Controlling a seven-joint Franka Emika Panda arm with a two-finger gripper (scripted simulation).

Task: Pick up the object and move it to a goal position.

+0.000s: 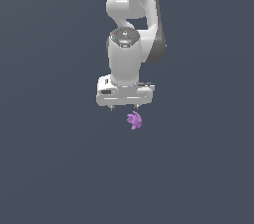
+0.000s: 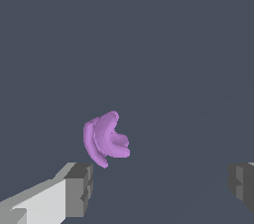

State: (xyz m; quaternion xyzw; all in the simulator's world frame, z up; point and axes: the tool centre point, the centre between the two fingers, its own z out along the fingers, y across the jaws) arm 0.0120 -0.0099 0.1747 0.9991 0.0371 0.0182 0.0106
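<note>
We see the pincer (image 1: pixel 124 107) with its fingers (image 2: pixel 79 188) spread wide and gripping nothing. The purple object (image 1: pixel 134 120) lies on the dark grey counter (image 1: pixel 49 168) just beside it, nearer one finger, not touching either.

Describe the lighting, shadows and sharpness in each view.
Exterior view: flat, even light, no cast shadow under the purple figure; soft shading on the white arm. Wrist view: the figure is sharp with gentle shading; the open pincer shows no glare or blur.
</note>
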